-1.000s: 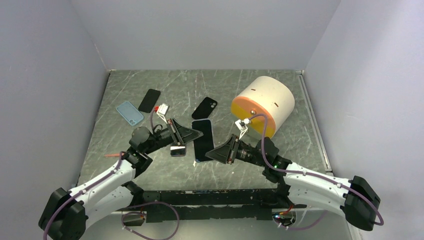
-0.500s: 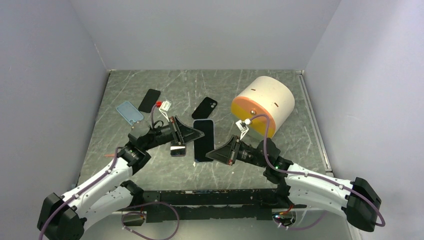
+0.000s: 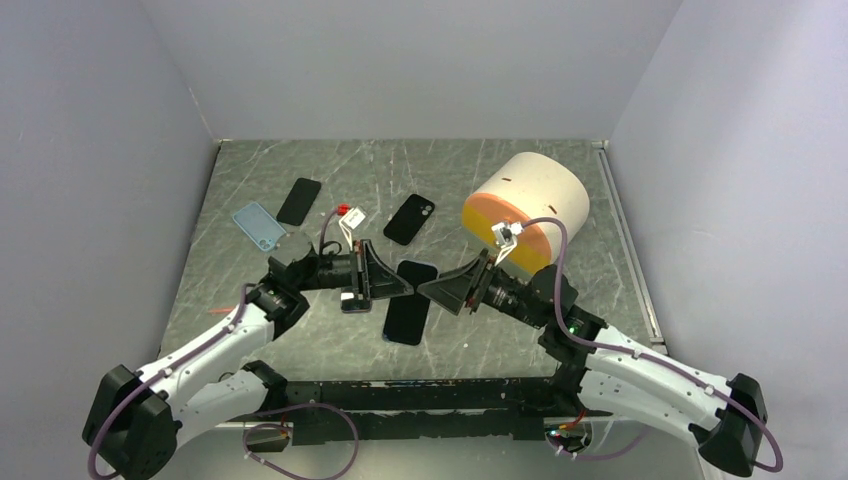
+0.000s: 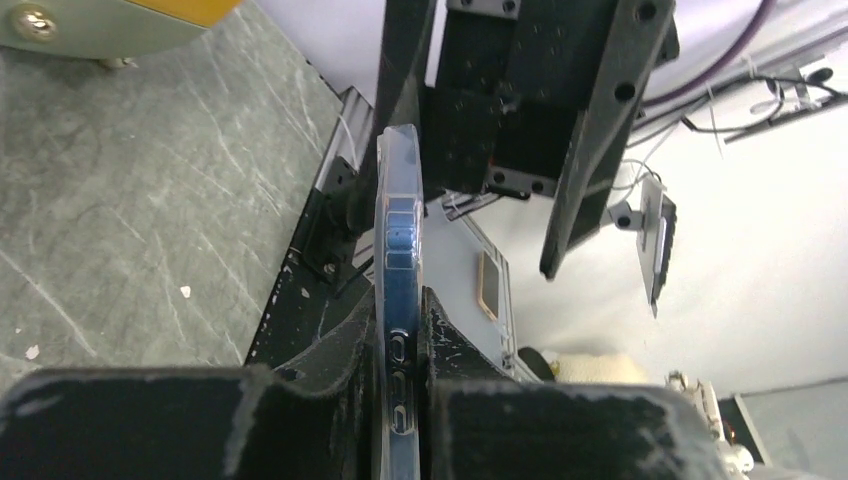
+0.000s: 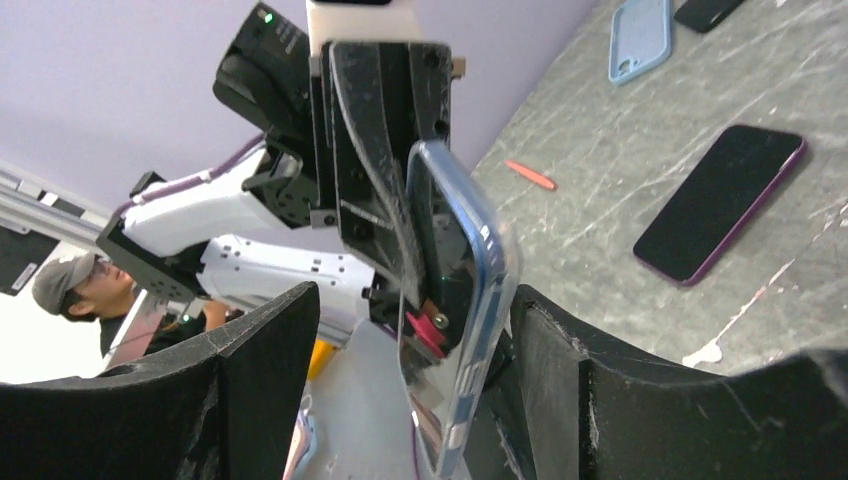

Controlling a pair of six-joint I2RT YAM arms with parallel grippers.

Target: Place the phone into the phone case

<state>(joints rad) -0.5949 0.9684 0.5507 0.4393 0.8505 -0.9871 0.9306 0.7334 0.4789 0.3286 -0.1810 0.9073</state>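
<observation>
Two grippers faced each other tip to tip above the table [image 3: 460,180]. The left gripper [image 3: 390,287] clamped the phone in its clear case, roughly level. The right gripper [image 3: 440,288] had its jaws spread, straddling that case. The dark phone [image 3: 408,305] lay flat in the case, above the table.

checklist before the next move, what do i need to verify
1. Left claw shut firmly on the clear case: ok.
2. Right claw open, a finger on each side of the case: ok.
3. Phone off the table, in the left claw: ok.
4. Phone inside the case: ok, at least partly.
5. Case's open side turned towards the phone: cannot tell.
</observation>
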